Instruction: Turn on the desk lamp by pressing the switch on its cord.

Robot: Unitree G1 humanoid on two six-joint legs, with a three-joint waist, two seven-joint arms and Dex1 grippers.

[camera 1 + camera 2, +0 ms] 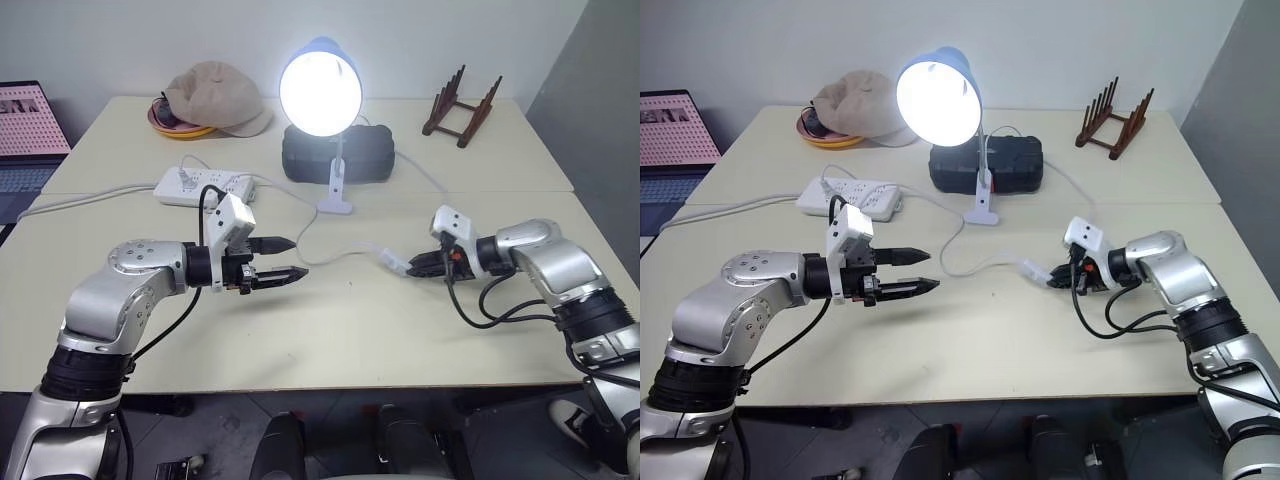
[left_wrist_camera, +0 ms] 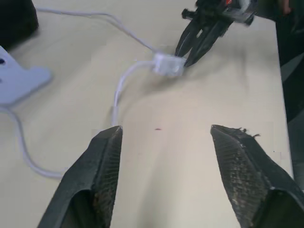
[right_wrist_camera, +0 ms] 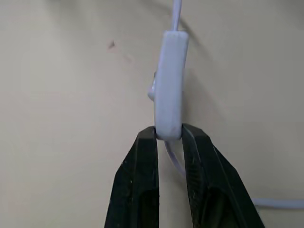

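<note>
While the lamp (image 1: 320, 88) glows bright at the back of the table (image 1: 350, 340), its clip base (image 1: 336, 203) stands in front of a black case (image 1: 338, 152). From the base, the cord (image 1: 335, 257) loops forward across the tabletop to the switch (image 1: 394, 264), which lies near the middle of the table, right of centre.

The right gripper (image 3: 168, 135) reaches in from the right and pinches one end of the switch: in the right wrist view its two black fingers (image 3: 137, 180) clamp the end of the white oblong body, with the cord passing on between them. The rest of the switch sticks out beyond the tips.

The left gripper (image 1: 288, 258) hangs over the table to the left of the switch, well apart from it, pointing toward it. Its fingers (image 2: 102, 166) are spread wide with nothing between them.

Behind the left arm a power strip (image 1: 203, 185) lies on the table, its thicker cable trailing off to the left. A beige cap (image 1: 215, 96) sits at the back left on a coloured dish (image 1: 172, 124), and a wooden rack (image 1: 462, 106) stands at the back right. A laptop (image 1: 25, 135) shows at the left edge.
</note>
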